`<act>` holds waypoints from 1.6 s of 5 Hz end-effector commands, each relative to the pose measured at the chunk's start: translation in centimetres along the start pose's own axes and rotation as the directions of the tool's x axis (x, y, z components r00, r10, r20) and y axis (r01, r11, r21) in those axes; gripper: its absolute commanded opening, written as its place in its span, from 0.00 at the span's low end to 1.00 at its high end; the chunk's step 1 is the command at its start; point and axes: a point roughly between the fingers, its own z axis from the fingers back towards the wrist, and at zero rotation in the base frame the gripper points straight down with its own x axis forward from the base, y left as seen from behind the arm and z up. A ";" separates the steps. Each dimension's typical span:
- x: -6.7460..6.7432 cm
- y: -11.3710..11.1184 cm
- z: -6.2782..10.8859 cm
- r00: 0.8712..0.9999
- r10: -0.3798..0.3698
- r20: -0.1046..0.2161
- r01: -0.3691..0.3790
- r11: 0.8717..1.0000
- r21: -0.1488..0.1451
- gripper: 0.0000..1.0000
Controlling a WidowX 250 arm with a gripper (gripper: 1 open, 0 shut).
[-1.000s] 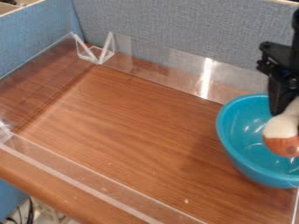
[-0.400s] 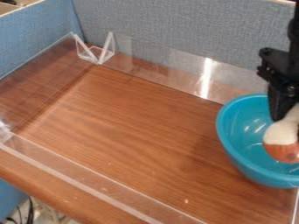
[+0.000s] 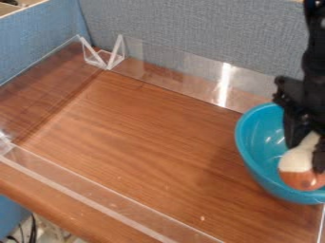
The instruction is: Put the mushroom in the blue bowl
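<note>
Over the bowl, at the table's right edge, the black gripper points steeply down, its tip inside the bowl's rim. Its jaws are closed on the mushroom, pinching the cream stem from both sides; the reddish-brown cap hangs below the stem, low within the bowl. Whether the cap touches the bowl's inner wall I cannot tell. The bowl itself sits on the wooden table, its right part cut off by the picture's edge. A clear plastic wall runs just behind the bowl and on along the table's far side, with another low clear wall along the near side, well left of the bowl. Far to the bowl's left, at the back corner, stands a small white bracket against the blue backdrop.
</note>
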 end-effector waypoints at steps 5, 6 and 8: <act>2.9 2.6 -5.0 1.000 -0.028 -0.010 0.028 0.999 -0.017 0.00; 3.1 2.9 -5.3 1.000 -0.028 -0.015 0.028 0.999 -0.016 0.00; 3.5 3.4 -5.8 0.999 -0.025 -0.020 0.025 1.000 -0.015 0.00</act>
